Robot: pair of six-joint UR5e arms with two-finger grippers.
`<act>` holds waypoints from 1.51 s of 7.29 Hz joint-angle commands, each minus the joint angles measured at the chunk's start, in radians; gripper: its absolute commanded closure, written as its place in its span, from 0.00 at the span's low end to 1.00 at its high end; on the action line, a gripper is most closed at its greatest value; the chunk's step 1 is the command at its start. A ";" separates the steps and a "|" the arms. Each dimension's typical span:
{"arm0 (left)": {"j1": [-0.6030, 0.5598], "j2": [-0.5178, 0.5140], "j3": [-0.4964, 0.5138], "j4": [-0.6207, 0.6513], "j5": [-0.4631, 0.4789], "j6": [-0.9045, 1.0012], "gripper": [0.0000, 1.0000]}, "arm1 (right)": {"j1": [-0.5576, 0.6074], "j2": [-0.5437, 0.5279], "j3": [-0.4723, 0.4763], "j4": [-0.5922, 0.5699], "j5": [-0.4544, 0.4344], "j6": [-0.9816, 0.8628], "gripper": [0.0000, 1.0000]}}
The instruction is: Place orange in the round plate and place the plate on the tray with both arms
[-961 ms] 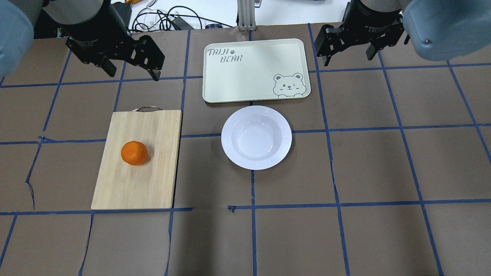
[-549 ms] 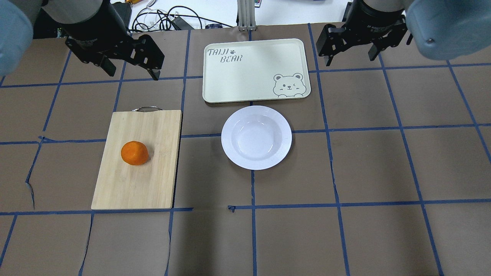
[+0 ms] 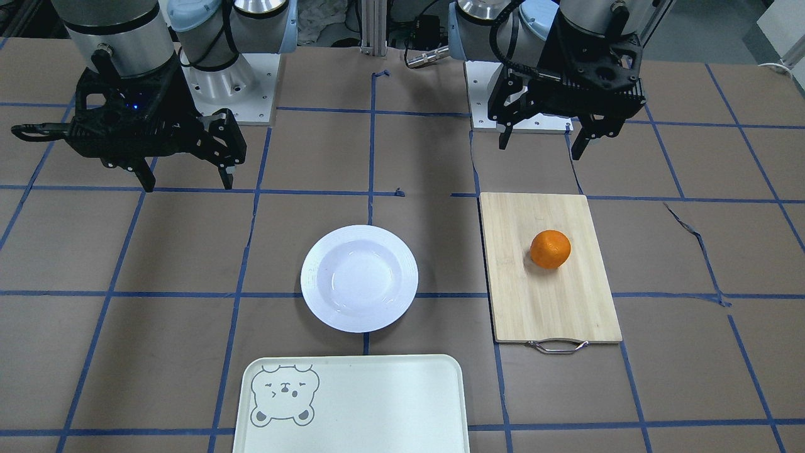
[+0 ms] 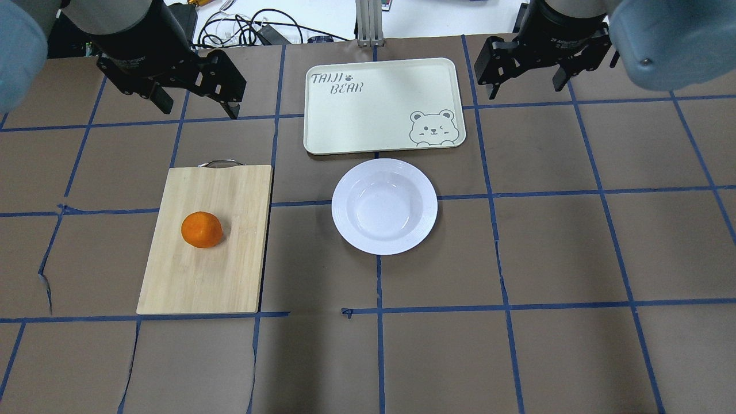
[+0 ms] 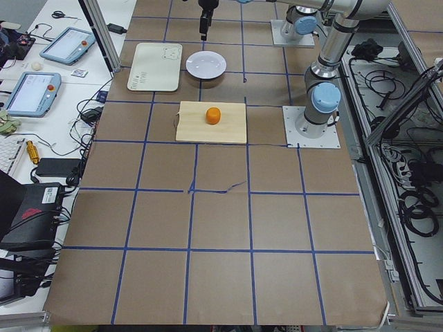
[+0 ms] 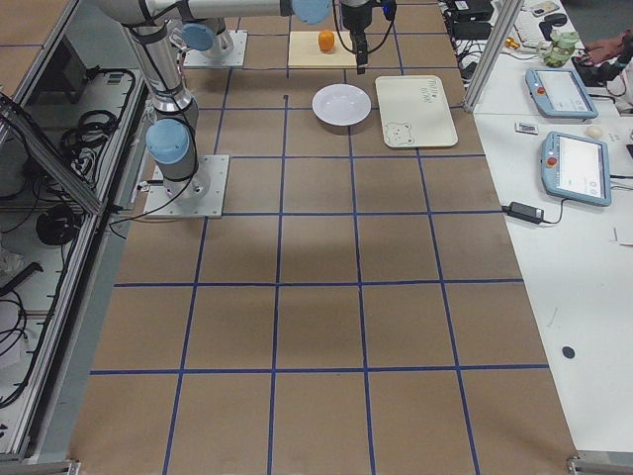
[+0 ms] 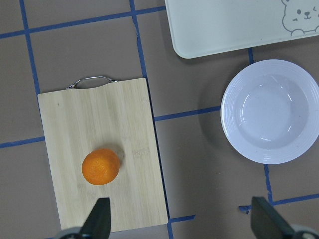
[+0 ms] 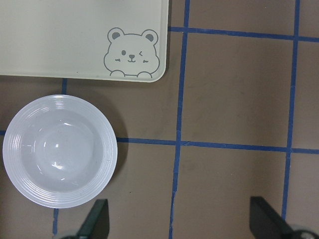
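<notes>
The orange (image 4: 201,229) lies alone on the bamboo cutting board (image 4: 201,282), with bare board on every side. Open counter (image 4: 575,259) borders the round plate (image 4: 384,248) toward both counter ends and the robot-side edge; the tray (image 4: 374,115) stands just beside its operator-side rim, leaving a narrow gap.

Bright, even light over my table (image 4: 552,259).
Soft shadows hug the orange (image 4: 201,229) and the round plate (image 4: 342,208); faint glints sit in its well; my joint caps (image 4: 667,40) blur at overhead corners.
</notes>
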 commanded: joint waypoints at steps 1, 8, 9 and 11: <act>0.001 0.001 0.000 0.002 0.005 0.008 0.00 | 0.002 -0.004 -0.001 0.004 -0.006 0.001 0.00; 0.034 -0.030 -0.171 0.009 0.010 0.001 0.00 | 0.003 -0.004 0.006 0.005 -0.002 -0.002 0.00; 0.060 -0.039 -0.254 0.024 0.008 -0.002 0.00 | 0.003 -0.004 0.006 0.005 -0.002 -0.002 0.00; 0.113 -0.065 -0.350 0.135 0.010 0.003 0.00 | 0.005 -0.004 0.006 0.005 0.000 0.001 0.00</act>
